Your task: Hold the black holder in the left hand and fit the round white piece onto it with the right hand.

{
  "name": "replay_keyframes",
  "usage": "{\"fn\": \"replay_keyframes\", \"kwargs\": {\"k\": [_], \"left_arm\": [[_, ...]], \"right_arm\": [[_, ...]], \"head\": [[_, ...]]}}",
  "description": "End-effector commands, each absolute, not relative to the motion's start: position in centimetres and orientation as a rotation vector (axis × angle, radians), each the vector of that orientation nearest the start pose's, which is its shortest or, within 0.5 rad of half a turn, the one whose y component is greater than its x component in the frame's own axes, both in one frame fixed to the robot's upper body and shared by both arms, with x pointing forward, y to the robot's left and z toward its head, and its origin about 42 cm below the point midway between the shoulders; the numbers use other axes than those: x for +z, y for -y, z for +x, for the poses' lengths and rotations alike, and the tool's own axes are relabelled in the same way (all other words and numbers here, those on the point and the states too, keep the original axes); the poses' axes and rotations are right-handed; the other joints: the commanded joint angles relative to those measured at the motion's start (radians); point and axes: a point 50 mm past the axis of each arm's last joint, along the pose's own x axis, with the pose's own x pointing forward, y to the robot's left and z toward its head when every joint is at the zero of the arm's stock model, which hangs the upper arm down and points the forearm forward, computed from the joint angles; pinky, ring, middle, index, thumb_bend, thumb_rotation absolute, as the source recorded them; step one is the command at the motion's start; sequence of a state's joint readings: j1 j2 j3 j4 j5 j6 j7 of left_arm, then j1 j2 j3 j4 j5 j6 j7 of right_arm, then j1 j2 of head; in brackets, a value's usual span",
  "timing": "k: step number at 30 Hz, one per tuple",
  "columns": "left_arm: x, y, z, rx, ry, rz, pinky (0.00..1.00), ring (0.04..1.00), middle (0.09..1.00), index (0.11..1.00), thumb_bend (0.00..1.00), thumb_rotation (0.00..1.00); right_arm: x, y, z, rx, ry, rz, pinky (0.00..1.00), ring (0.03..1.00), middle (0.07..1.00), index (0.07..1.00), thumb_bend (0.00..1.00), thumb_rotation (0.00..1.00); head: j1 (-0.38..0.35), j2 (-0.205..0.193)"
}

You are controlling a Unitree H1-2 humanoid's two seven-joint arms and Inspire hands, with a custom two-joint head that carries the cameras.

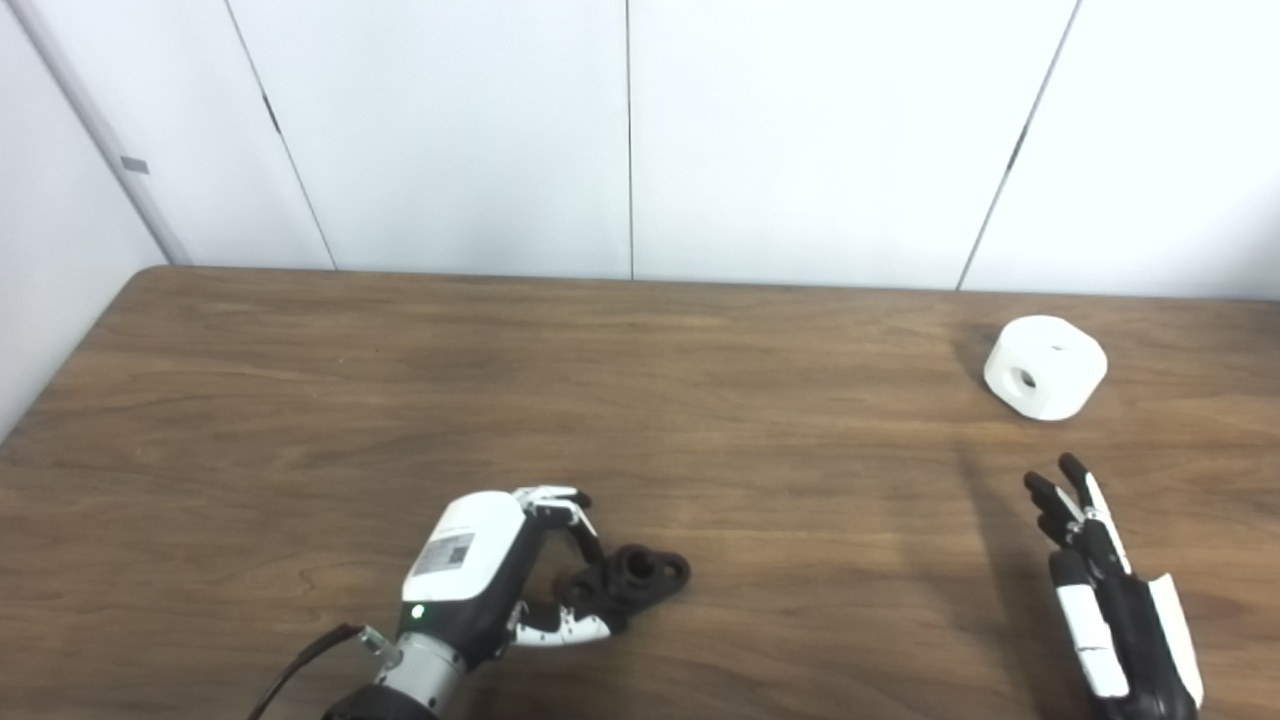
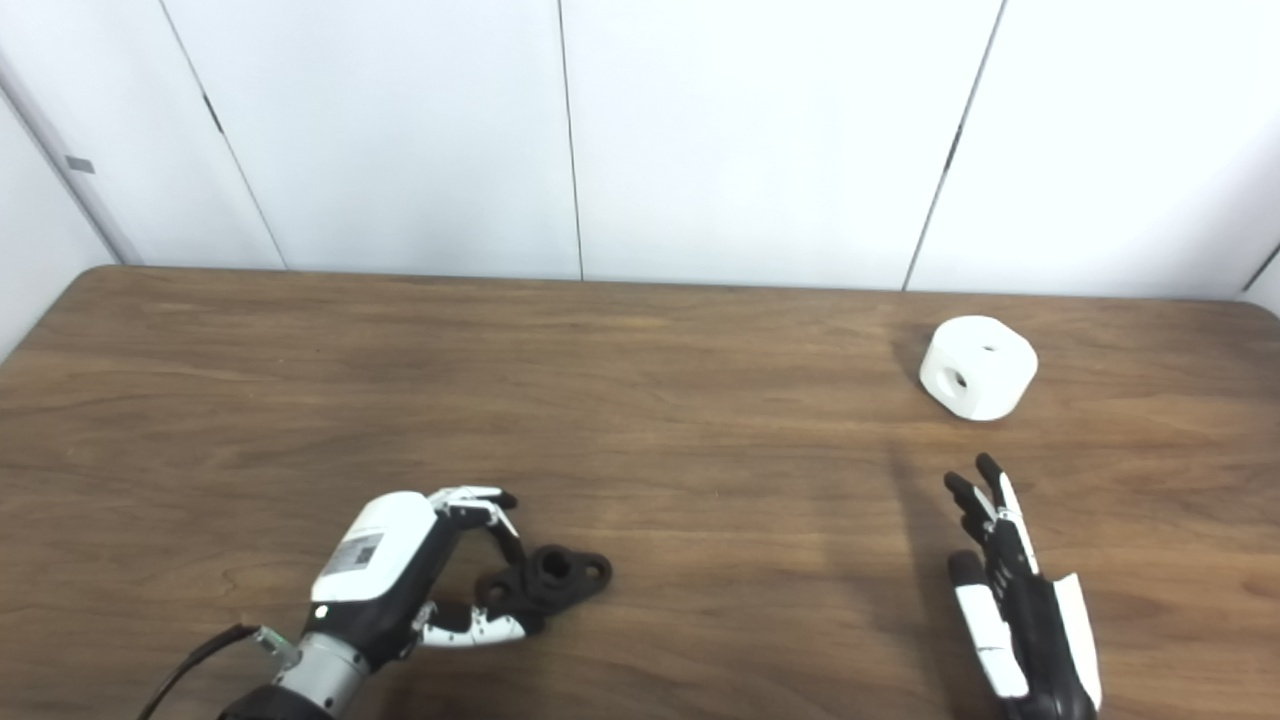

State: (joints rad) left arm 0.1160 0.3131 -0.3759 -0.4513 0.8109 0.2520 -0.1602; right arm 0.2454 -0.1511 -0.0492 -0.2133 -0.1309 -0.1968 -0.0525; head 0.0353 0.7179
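Note:
The black holder (image 1: 635,577) lies flat on the wooden table near the front, left of centre. My left hand (image 1: 500,570) sits at its left end, fingers curled over it and thumb against its near side, closed on it. The holder rests on the table. The round white piece (image 1: 1046,366), a short cylinder with holes in its side and top, stands at the far right of the table. My right hand (image 1: 1105,590) is open with fingers stretched out, held apart from the white piece and nearer to me. It holds nothing.
The wooden table (image 1: 640,420) runs to a white panelled wall (image 1: 640,140) at the back. Its left edge slants along the picture's left side. In the right eye view the table's far right corner (image 2: 1262,306) shows.

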Motion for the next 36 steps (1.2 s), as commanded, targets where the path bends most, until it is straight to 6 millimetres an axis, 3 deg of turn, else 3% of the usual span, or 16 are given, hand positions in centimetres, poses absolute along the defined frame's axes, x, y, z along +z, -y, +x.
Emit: {"fn": "replay_keyframes", "kwargs": {"k": [1, 7, 14, 22, 36], "left_arm": [[14.1, -19.1, 21.2, -0.416, 0.086, 1.007, 0.73, 0.823, 0.796, 0.488, 0.52, 0.04], [13.2, -18.7, 21.0, -0.472, 0.08, 0.999, 0.73, 0.826, 0.801, 0.488, 0.51, 0.04], [12.4, -18.1, 20.9, -0.532, 0.108, 1.03, 0.85, 0.824, 0.793, 0.489, 0.52, 0.05], [11.1, -17.8, 21.7, -0.565, 0.049, 1.03, 0.92, 0.88, 0.799, 0.489, 0.52, 0.05], [9.6, -17.8, 22.4, -0.526, 0.075, 1.069, 0.92, 0.864, 0.791, 0.49, 0.52, 0.05]], "right_arm": [[10.5, 25.8, 20.1, -0.107, 0.146, -0.234, 0.94, 0.932, 0.902, 0.968, 0.55, 0.98], [10.5, 25.7, 20.0, -0.106, 0.146, -0.233, 0.93, 0.927, 0.899, 0.968, 0.55, 0.98], [10.9, 25.4, 19.8, -0.107, 0.142, -0.241, 0.93, 0.935, 0.9, 0.967, 0.57, 0.99], [11.2, 25.2, 19.6, -0.112, 0.146, -0.248, 0.96, 0.928, 0.895, 0.96, 0.58, 1.0], [12.3, 25.6, 19.2, -0.107, 0.154, -0.22, 0.95, 0.941, 0.906, 0.965, 0.57, 0.98]], "head": [[-0.001, -0.002], [-0.012, 0.002], [-0.041, 0.017], [-0.056, 0.028], [-0.091, 0.047]]}}
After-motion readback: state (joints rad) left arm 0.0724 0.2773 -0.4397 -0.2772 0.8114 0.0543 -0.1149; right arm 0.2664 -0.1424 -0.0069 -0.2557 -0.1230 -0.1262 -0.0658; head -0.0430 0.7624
